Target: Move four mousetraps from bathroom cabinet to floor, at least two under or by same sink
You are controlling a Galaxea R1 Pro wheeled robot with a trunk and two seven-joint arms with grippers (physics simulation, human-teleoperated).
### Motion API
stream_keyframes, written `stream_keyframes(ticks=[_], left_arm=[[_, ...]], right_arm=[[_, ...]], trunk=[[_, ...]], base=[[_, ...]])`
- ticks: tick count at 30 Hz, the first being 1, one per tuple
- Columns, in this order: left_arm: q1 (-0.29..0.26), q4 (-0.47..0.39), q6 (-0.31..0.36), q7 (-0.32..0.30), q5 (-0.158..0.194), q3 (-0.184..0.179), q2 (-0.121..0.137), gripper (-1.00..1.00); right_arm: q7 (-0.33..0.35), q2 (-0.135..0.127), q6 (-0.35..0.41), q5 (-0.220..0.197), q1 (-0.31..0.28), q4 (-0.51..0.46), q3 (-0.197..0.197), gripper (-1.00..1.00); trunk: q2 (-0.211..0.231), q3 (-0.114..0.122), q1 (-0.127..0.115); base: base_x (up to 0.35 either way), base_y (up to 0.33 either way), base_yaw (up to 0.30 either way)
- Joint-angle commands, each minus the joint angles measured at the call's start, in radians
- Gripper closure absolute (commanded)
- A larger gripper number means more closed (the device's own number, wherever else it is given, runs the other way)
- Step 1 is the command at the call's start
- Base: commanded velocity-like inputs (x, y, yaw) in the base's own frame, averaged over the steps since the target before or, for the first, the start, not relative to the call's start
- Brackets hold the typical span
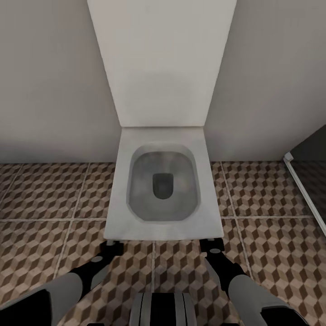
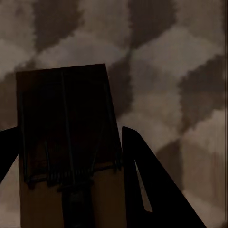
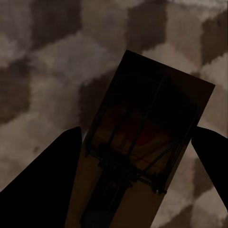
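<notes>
Facing the toilet [image 1: 163, 190], both arms low at its front edge. Left gripper [image 2: 71, 156] fingers pinch a mousetrap [image 2: 66, 142] by its sides above the floor tiles [image 2: 180, 71]. Right gripper [image 3: 137, 156] likewise pinches a second mousetrap [image 3: 142, 156].

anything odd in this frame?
Nothing spilled or damaged. One oddity: each gripper holds a mousetrap between its fingers, yet the robot faces the toilet, lid up, over the bathroom floor, not a sink.
</notes>
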Motion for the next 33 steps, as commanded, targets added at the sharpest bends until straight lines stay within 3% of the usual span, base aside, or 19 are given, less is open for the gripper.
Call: stream_keyframes(ticks=[1,14,23,33], left_arm=[[0.0,-0.004,-0.001,0.008,0.002,-0.008,-0.002,1.0],[-0.001,-0.006,-0.002,0.012,0.004,-0.005,-0.011,1.0],[-0.001,-0.005,-0.004,0.011,0.007,-0.002,-0.009,1.0],[-0.001,-0.005,-0.004,0.01,0.008,0.0,-0.007,1.0]], right_arm=[[-0.006,-0.001,0.0,0.007,0.0,0.001,0.004,1.0],[-0.006,0.0,-0.002,0.009,0.0,0.001,0.001,1.0],[-0.006,0.001,0.005,0.01,0.0,-0.003,0.001,1.0],[-0.006,-0.002,0.003,0.008,0.0,-0.003,0.002,1.0]], trunk=[[0.0,-0.001,0.0],[0.0,-0.001,0.0],[-0.002,-0.035,0.004],[-0.003,-0.043,0.005]], base=[[0.0,0.0,0.0],[0.0,0.0,0.0],[0.0,0.0,0.0],[0.0,0.0,0.0]])
